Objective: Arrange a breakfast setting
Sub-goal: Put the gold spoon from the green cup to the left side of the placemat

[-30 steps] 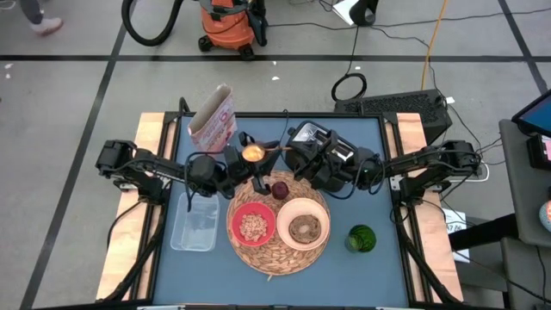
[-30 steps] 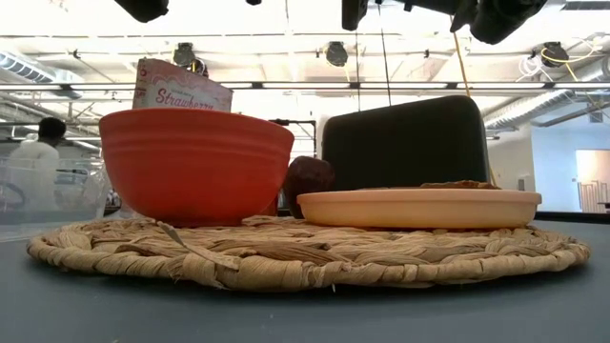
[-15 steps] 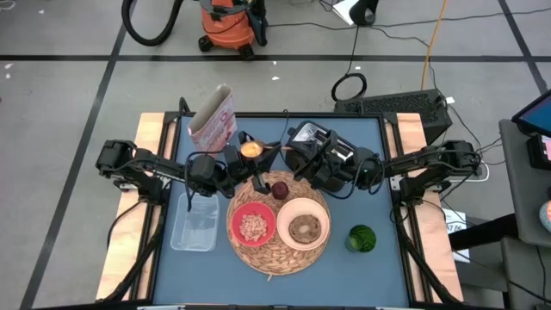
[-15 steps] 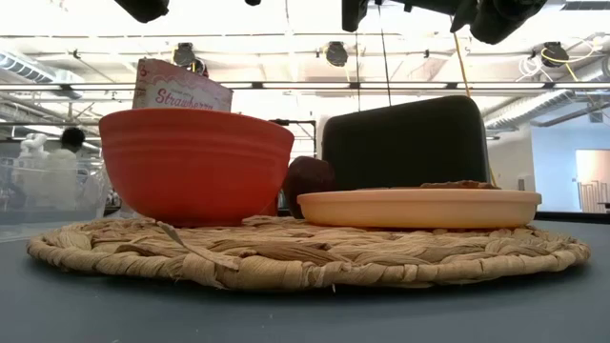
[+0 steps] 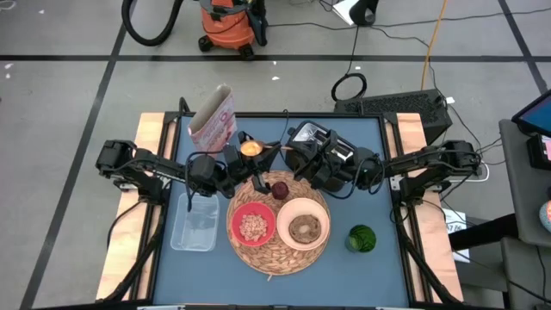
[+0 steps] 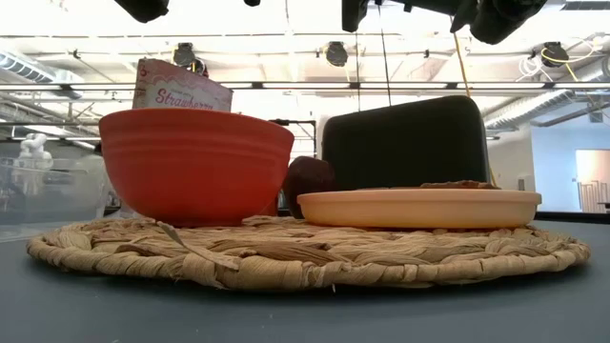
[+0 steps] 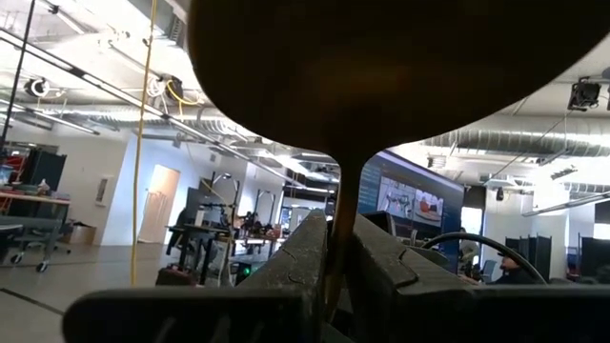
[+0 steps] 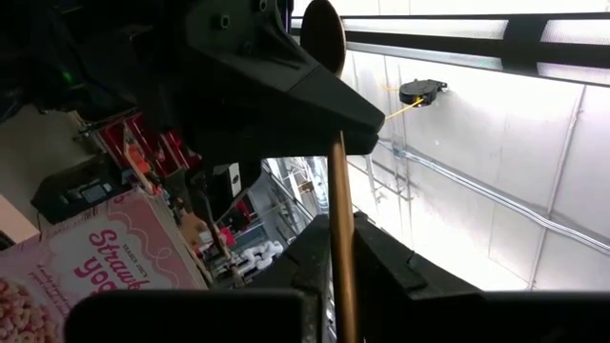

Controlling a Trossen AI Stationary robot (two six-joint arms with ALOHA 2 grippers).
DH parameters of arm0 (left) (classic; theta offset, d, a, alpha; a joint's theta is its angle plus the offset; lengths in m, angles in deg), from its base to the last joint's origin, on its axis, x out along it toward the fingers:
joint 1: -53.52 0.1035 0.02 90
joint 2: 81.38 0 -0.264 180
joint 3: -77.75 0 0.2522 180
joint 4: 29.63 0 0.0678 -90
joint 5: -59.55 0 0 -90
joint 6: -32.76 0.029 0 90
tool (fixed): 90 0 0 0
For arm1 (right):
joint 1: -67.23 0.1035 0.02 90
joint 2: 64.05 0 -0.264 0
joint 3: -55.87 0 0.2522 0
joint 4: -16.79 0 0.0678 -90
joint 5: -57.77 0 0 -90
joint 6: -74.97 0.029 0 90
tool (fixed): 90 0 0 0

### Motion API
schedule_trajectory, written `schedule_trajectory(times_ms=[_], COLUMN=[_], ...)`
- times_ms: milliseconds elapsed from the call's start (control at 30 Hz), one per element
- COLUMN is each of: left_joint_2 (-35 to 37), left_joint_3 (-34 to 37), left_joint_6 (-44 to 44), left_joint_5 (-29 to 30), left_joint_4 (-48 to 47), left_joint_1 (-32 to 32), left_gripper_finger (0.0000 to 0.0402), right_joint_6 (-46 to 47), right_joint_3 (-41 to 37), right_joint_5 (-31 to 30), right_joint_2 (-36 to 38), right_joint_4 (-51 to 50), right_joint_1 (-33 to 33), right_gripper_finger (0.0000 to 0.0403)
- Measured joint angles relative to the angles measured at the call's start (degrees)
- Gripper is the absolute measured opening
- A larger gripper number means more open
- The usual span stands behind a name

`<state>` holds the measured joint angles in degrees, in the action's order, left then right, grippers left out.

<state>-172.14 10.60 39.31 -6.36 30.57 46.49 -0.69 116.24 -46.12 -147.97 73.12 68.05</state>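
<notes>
The slim gold spoon (image 5: 251,150) is held in the air past the far edge of the woven straw mat (image 5: 278,250), between my two grippers. My left gripper (image 5: 242,157) comes from the left and my right gripper (image 5: 282,155) from the right, and both are shut on the spoon. On the mat stand the red bowl (image 5: 252,226) with cereal in it and the cream plate (image 5: 303,226) with the browned toast (image 5: 304,228) on it. The dark red fruit (image 5: 280,189) also lies on the mat. The low view shows the bowl (image 6: 195,162), fruit (image 6: 307,181) and plate (image 6: 419,207). My left gripper pinches the spoon's neck (image 7: 341,205), just below its bowl (image 7: 381,67), between its two fingers. The fingers come from the table's left, and the spoon is lifted clear of the table. My right gripper pinches the spoon's handle (image 8: 340,238) between its two fingers, farther from the bowl (image 8: 324,33) than my left gripper's fingers (image 8: 286,86). The fingers come from the table's right. The spoon is clear of the table.
A strawberry cereal box (image 5: 213,120) stands at the far left and a black toaster (image 5: 308,136) at the far middle. A clear plastic container (image 5: 195,226) lies left of the mat. A green object (image 5: 362,238) sits right of it.
</notes>
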Motion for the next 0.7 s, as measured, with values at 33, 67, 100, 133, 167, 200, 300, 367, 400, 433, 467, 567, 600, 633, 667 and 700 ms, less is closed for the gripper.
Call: schedule_trajectory(times_ms=[33, 67, 100, 133, 167, 200, 300, 367, 400, 433, 467, 567, 600, 633, 667, 700], left_joint_2=[-0.01, -0.02, -0.01, 0.0, 0.0, 0.0, 0.0, -0.02, 0.0, 0.0, -0.01, 0.0, 0.0, 0.0, -0.01, -0.02], left_joint_3=[0.0, 0.0, 0.0, 0.0, 0.0, 0.0, 0.0, 0.0, 0.0, 0.0, 0.0, 0.0, 0.0, 0.0, 0.01, 0.02], left_joint_6=[0.0, 0.0, 0.0, 0.0, 0.0, 0.0, 0.0, 0.0, 0.0, 0.0, 0.0, 0.0, 0.0, 0.0, -0.01, -0.17], left_joint_5=[0.0, 0.0, 0.0, 0.0, 0.02, 0.02, 0.02, 0.02, 0.04, 0.04, 0.04, 0.04, 0.04, 0.04, 0.04, 0.04], left_joint_4=[-0.01, 0.01, 0.0, 0.01, 0.01, -0.01, -0.01, -0.01, -0.01, -0.01, -0.01, -0.01, -0.01, -0.04, -0.19, -0.28], left_joint_1=[0.0, 0.0, 0.0, 0.0, 0.0, 0.0, 0.0, 0.0, 0.0, 0.0, 0.0, 0.0, 0.0, 0.0, 0.0, 0.0], left_gripper_finger=[0.0031, 0.0031, 0.0031, 0.0031, 0.0031, 0.0031, 0.0031, 0.0031, 0.0031, 0.0031, 0.0031, 0.0031, 0.0031, 0.0031, 0.0031, 0.0031], right_joint_6=[0.0, 0.0, 0.0, 0.0, 0.0, 0.0, 0.0, 0.0, 0.0, 0.0, 0.0, 0.0, 0.0, 0.0, 0.0, 0.0], right_joint_3=[0.0, 0.0, 0.0, 0.0, 0.0, 0.0, 0.0, 0.0, 0.0, 0.0, 0.0, 0.0, 0.0, 0.0, 0.01, 0.0], right_joint_5=[0.02, 0.06, 0.11, 0.13, 0.14, 0.15, 0.15, 0.17, 0.17, 0.16, 0.17, 0.15, 0.15, 0.15, 0.15, 0.15], right_joint_2=[0.0, 0.0, 0.0, 0.0, 0.0, 0.0, 0.0, 0.0, 0.0, 0.0, 0.0, 0.0, 0.0, 0.0, 0.0, 0.0], right_joint_4=[0.0, -0.01, -0.02, -0.02, -0.02, -0.03, -0.04, -0.04, -0.04, -0.05, -0.07, -0.07, -0.07, -0.07, -0.09, -0.16], right_joint_1=[0.0, 0.0, 0.0, 0.0, 0.0, 0.0, 0.0, 0.0, 0.0, 0.0, 0.0, 0.0, 0.0, 0.0, 0.0, 0.0], right_gripper_finger=[0.003, 0.0031, 0.0031, 0.0031, 0.0032, 0.0032, 0.0033, 0.0033, 0.0033, 0.0033, 0.0033, 0.0034, 0.0035, 0.0036, 0.0039, 0.0043])
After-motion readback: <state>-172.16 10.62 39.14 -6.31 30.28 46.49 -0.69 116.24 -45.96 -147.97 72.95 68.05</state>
